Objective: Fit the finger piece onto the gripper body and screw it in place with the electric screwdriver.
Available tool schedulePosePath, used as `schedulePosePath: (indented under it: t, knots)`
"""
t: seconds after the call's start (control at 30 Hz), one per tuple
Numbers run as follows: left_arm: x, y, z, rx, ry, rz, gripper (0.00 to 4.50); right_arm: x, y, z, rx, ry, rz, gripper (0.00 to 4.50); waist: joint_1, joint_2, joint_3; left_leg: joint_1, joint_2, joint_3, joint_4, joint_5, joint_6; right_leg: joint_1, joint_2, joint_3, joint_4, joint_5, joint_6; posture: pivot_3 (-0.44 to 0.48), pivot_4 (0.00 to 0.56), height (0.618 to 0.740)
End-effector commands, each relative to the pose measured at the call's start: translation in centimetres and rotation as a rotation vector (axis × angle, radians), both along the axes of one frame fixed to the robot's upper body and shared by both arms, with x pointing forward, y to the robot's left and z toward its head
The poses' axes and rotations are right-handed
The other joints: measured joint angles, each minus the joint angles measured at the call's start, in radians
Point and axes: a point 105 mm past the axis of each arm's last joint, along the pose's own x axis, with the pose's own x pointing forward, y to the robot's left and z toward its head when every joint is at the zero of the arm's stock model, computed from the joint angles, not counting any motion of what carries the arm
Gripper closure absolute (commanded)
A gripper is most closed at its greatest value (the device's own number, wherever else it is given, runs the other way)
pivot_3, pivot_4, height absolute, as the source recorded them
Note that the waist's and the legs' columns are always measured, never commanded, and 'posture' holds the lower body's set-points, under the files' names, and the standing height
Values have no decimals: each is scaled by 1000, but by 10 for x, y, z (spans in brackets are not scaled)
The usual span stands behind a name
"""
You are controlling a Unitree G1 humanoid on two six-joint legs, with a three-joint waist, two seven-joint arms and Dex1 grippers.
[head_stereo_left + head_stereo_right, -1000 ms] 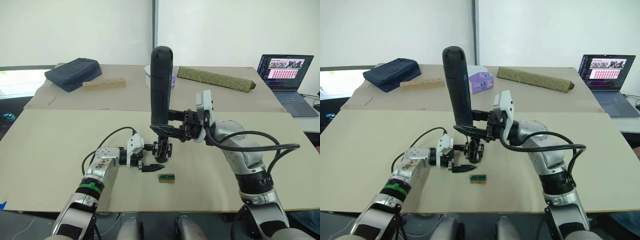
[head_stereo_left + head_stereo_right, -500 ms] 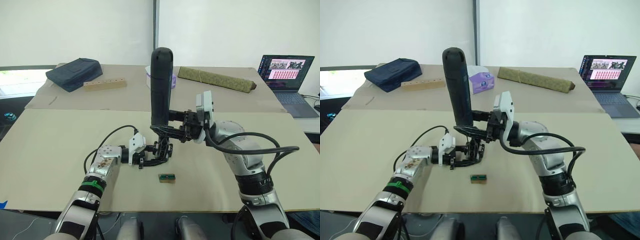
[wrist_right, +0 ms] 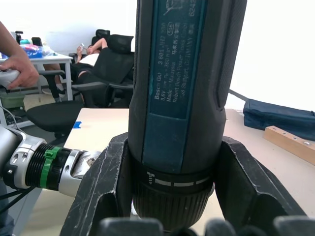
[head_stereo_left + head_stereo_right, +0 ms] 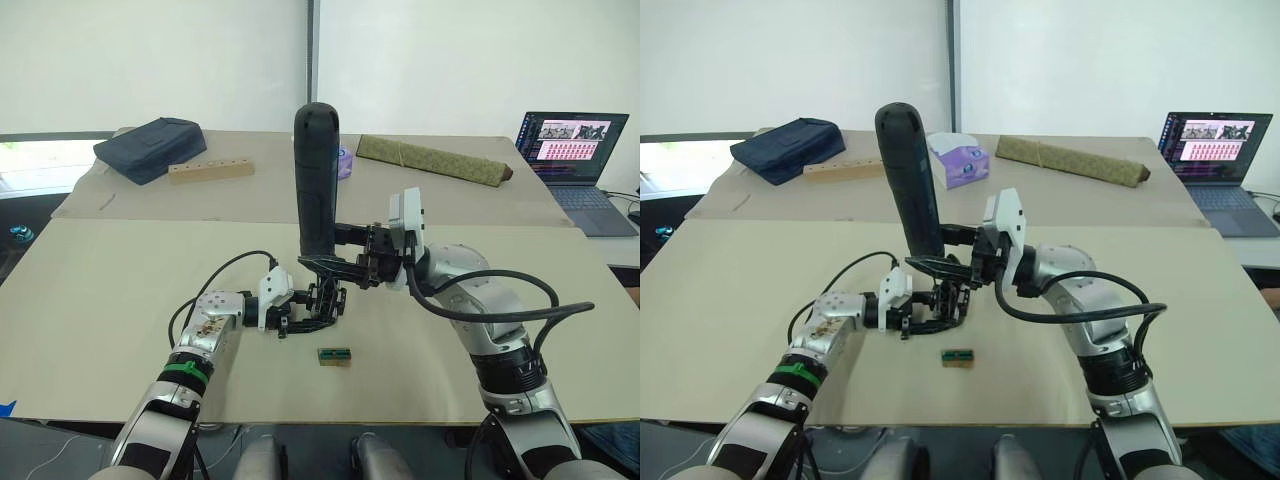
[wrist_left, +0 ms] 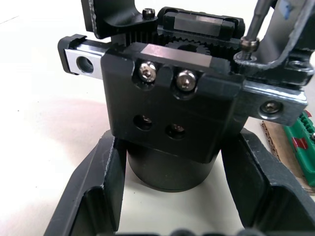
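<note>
1. Squat black cylindrical gripper body (image 4: 322, 303) w/ toothed rack on top and two silver screw heads on its front block stands on the beige table (image 4: 120, 300), near the table's middle; it serves as landmark here.
2. Left gripper (image 5: 170, 196) comes in from the body's left side; its black fingers (image 5: 96, 191) flank the body's round base, one each side, closed in on it and grasping it; exact contact at the pads can't be told.
3. Long thick matte-black electric screwdriver (image 4: 315, 180) stands nearly upright directly above the body, rounded end up; its thin metal bit (image 5: 256, 24) comes down to a small screw head on the body's top edge, beside the rack.
4. Right gripper (image 3: 170, 196) reaches in from the body's right side, fingers clamped round the screwdriver's lower collar.
5. Small green block (image 4: 333, 354) lies flat on the table just in front of the body, apart from it.
6. Black tapered finger piece: can't tell it apart from the body's other black parts.
</note>
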Motion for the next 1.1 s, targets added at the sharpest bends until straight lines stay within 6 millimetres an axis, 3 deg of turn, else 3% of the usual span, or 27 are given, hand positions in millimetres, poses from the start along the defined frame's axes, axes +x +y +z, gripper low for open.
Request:
schedulePosePath:
  t: [0.03,0.87,1.1]
  knots:
    - [-3,-5,-5,15,21,-16,2199,9,-5,-32,-125,93,-70,2579,0,0,-1,0,0,0,0,0,0,0,0,0,0,0,0,0,150,740]
    - [-2,-6,-5,14,28,-11,2199,10,-5,-75,-297,222,-88,2579,1,0,-19,2,0,0,-1,0,0,2,0,0,-2,0,0,0,150,740]
    - [-3,-5,-5,13,30,-8,2199,11,-7,-75,-277,222,-98,2579,1,-1,-23,2,0,0,-1,-1,1,2,0,0,-3,0,0,0,150,740]
